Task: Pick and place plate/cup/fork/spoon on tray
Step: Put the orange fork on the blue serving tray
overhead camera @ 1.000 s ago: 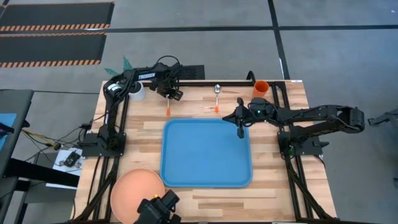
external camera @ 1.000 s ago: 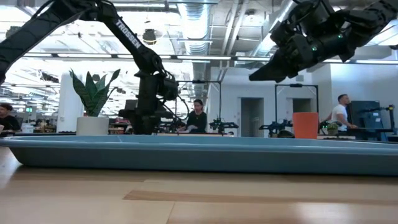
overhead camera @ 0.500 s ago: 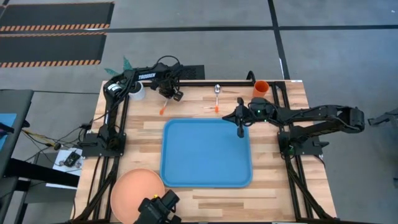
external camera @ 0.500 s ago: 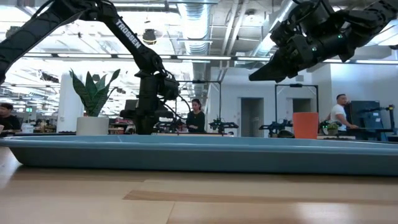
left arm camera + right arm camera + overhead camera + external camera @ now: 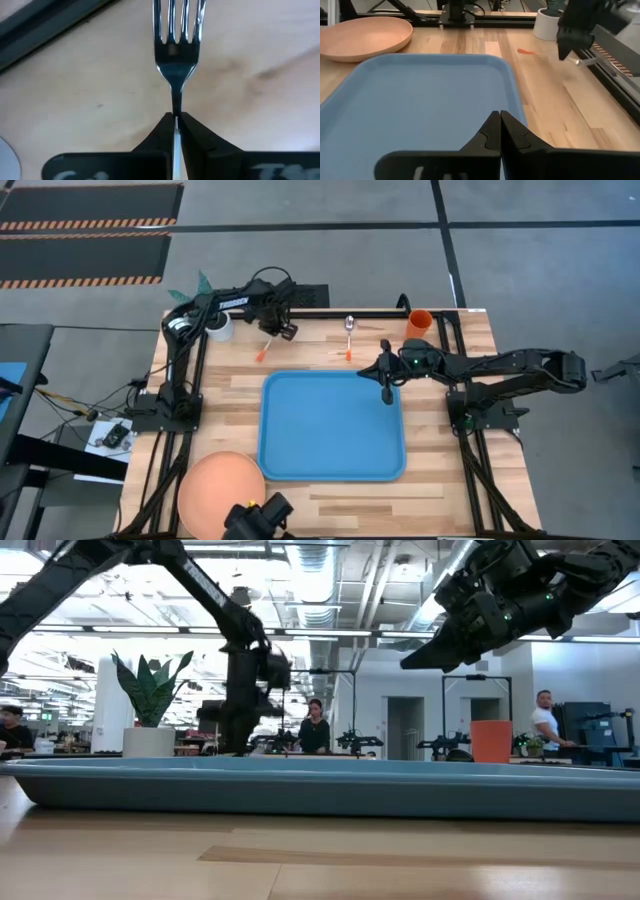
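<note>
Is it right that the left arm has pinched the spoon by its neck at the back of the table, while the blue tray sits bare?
Not quite: the left gripper is shut on the fork, not the spoon. The left wrist view shows tines ahead of its closed fingers. The spoon lies untouched on the table in the high view. The rest holds: it is at the table's back, and the blue tray is bare.

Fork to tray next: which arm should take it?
Left. The left gripper is already shut on the fork, beyond the tray's far-left corner. The right gripper is shut and empty, hovering over the tray's far-right part.
</note>
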Tool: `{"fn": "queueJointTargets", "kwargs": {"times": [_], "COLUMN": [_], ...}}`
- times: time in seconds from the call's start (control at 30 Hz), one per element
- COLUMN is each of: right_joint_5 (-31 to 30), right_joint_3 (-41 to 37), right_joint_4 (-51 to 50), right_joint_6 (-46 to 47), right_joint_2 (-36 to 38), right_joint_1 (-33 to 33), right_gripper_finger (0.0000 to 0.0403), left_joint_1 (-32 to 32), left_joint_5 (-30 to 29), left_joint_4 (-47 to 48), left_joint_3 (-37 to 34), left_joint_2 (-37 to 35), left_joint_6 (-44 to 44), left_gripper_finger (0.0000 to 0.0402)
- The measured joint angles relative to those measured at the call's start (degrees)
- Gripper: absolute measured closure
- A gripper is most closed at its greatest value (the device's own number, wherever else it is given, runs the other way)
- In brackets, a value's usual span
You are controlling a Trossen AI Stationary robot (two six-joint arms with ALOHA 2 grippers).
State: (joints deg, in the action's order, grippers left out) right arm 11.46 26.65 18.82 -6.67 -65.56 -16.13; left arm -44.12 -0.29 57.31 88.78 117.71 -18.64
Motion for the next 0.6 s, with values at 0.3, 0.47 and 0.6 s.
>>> {"fn": "queueJointTargets", "kwargs": {"times": [0.3,0.47,0.6], "right_joint_5": [0.0,0.5,0.6], "right_joint_3": [-4.4,-7.1,-7.5], "right_joint_4": [4.0,7.7,7.8], "right_joint_6": [-0.7,0.9,0.9], "right_joint_2": [0.0,0.0,0.0], "right_joint_1": [-0.2,-1.3,-1.2], "right_gripper_finger": [0.0392,0.0392,0.0392], "left_joint_1": [9.0,18.3,27.3], "left_joint_5": [0.1,0.0,-1.9], "left_joint_4": [1.4,-0.8,-4.7], "left_joint_3": [-0.3,-5.0,-9.3], "left_joint_2": [-9.2,-14.9,-18.3], "left_joint_6": [-6.9,-15.9,-25.9], "left_gripper_finger": [0.0400,0.0401,0.0401]}}
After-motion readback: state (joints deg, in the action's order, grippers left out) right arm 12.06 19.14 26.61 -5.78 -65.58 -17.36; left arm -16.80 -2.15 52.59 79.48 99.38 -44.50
